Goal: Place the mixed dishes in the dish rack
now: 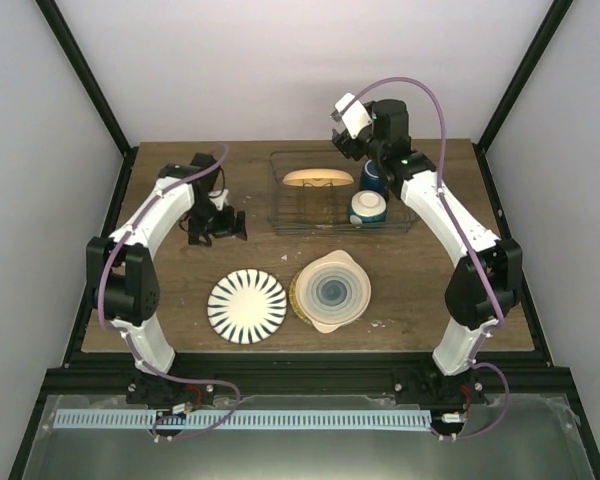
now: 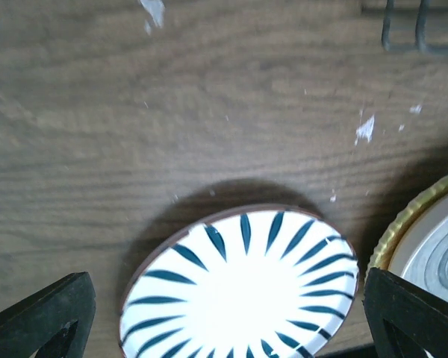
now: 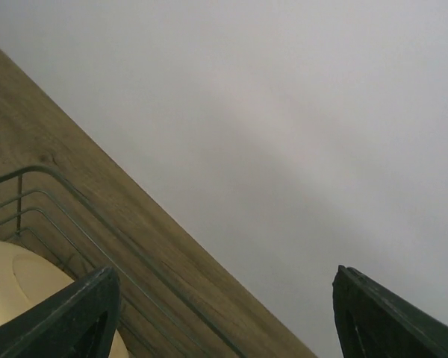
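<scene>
The left hand (image 2: 228, 321) hangs wide open and empty near a half-cropped striped plate (image 1: 247, 306). On the table (image 1: 420, 290) the ringed plate (image 1: 332, 290) hides most of the yellow plate (image 1: 296, 292). The right hand (image 3: 224, 306), parted and empty, hovers by the dish rack (image 1: 310, 215), which contains the mug (image 1: 373, 175) and bowl (image 1: 368, 207).

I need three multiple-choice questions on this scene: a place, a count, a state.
1. Where is the blue mug? A) in the rack B) on the table C) held in the air
2. How many dishes are in the rack? A) one B) three C) five
3. How is the left tool? A) shut on a fork B) shut, empty C) open, empty
Answers: 1 A, it stands between the wires. 2 B, a cream plate, the mug and a bowl. 3 C, nothing between its spread fingers.
</scene>
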`<act>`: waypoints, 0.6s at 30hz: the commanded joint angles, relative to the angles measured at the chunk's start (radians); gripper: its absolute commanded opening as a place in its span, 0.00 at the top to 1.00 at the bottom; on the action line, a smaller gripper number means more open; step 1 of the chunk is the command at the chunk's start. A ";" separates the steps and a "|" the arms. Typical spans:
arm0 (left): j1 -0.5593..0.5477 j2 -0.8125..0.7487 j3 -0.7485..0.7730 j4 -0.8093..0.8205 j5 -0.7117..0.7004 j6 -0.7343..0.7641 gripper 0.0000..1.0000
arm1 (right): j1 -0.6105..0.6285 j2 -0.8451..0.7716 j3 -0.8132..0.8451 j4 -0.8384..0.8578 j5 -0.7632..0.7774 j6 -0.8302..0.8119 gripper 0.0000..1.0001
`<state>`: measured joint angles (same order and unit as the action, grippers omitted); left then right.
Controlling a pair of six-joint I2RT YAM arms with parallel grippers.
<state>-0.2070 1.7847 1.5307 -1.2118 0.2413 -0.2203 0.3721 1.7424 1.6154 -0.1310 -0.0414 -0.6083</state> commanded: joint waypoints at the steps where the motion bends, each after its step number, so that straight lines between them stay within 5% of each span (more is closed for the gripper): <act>1: -0.050 -0.043 -0.059 -0.037 -0.034 -0.067 0.00 | 0.014 0.029 0.063 -0.169 0.123 0.171 0.21; 13: -0.078 -0.195 -0.311 -0.003 -0.030 -0.193 0.00 | 0.033 -0.042 -0.002 -0.229 0.094 0.272 0.22; 18: -0.078 -0.254 -0.404 0.055 -0.009 -0.252 0.00 | 0.045 -0.044 0.018 -0.278 0.068 0.325 0.32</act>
<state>-0.2817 1.5768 1.1809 -1.2022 0.2142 -0.4030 0.4011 1.7416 1.6081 -0.3611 0.0456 -0.3485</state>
